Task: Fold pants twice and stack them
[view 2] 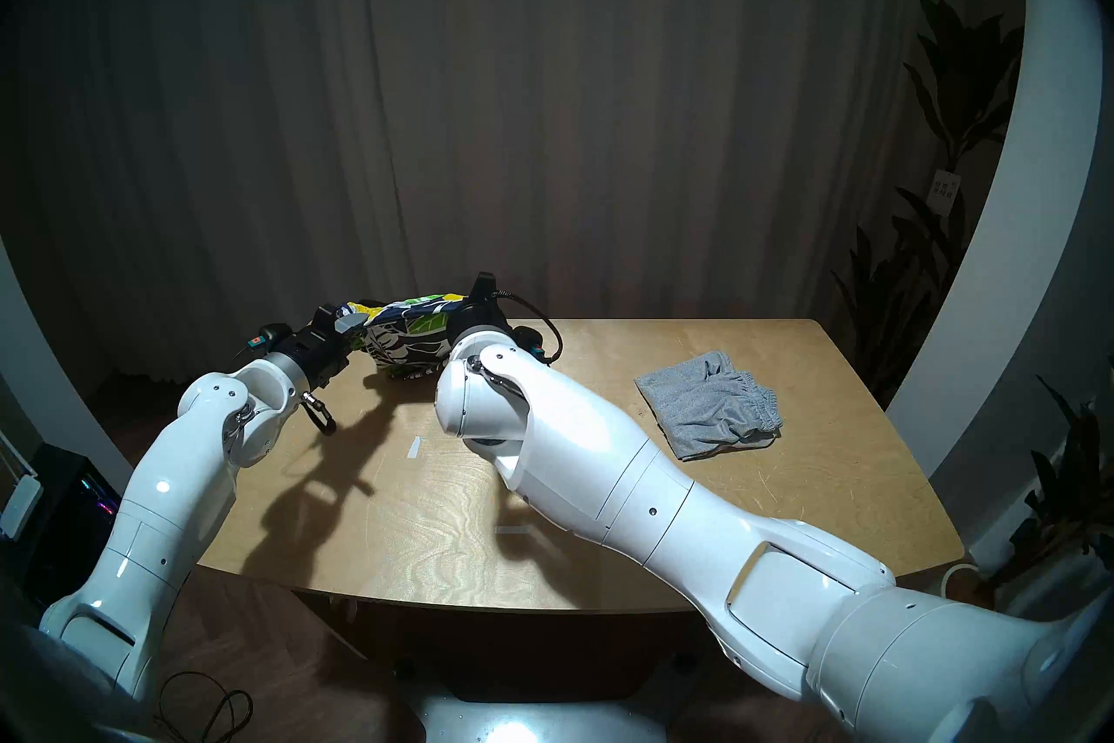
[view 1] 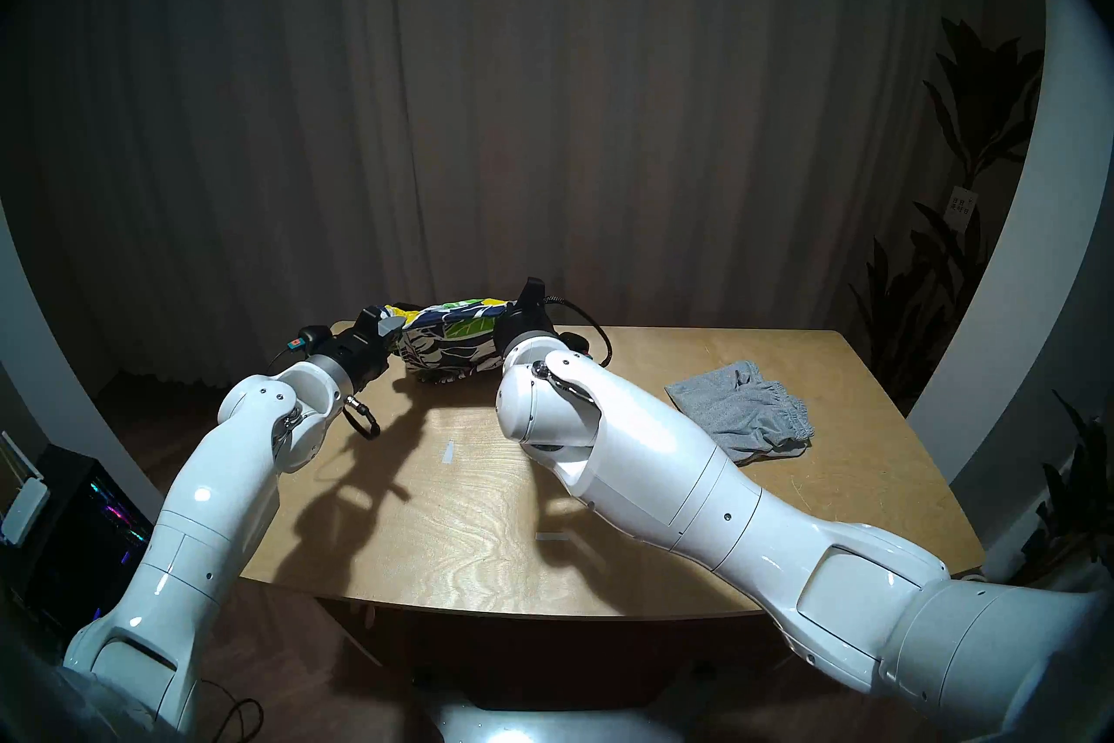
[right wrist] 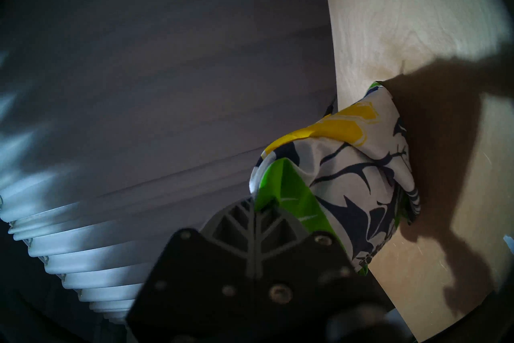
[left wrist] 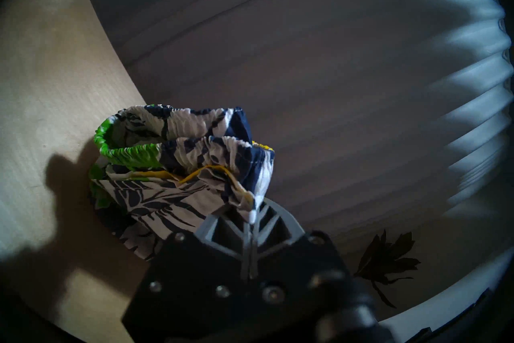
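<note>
Two pairs of shorts are in play, and neither is finished as far as these views show. At the back of the table (view 1: 633, 482), left of centre, the floral shorts (view 1: 452, 341) hang bunched between both arms, lifted along their upper edge while the lower part still seems to touch the tabletop near its far edge. The left gripper (left wrist: 251, 220) is clenched on a gathered bit of the elastic waistband at the cloth's left end; the right gripper (right wrist: 254, 207) is pinched tight on a green and white corner at the right end. The cloth looks doubled over itself, so I judge that one fold may be in place and the second is in hand, though the layers are too crumpled to be sure. Well apart, on the right side of the table, the grey shorts (view 1: 741, 413) lie loosely doubled, rumpled at the waistband, touched by neither arm. Still to come, by my reading: laying the floral pair down flat, squaring it, tidying or refolding the grey pair, and setting one on top of the other.
</note>
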Controlling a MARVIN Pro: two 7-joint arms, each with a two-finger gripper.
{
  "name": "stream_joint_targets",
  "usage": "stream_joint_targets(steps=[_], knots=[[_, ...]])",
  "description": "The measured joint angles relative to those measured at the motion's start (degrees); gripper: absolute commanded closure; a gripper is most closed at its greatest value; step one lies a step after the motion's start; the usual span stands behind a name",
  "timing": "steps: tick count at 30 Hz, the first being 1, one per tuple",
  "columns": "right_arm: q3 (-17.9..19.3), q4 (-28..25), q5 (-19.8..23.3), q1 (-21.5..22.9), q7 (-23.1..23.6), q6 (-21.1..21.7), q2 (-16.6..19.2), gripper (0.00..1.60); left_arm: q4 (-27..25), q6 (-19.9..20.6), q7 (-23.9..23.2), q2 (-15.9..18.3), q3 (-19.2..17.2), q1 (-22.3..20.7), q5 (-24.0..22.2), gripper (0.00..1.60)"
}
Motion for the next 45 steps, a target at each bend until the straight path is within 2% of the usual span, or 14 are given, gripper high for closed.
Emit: stream_joint_targets(steps=[22,45], knots=[[3.7,0.4,0.1,3.4,-0.5,1.8,3.6,1.60,7.9,0.4,3.3,-8.5,3.4,-10.7,5.8,1.60],[8.0,1.5,0.1,5.2,-1.0,3.8,9.0,1.60,18.0,0.4,3.6,-18.3,6.7,-21.3,11.5,1.60]])
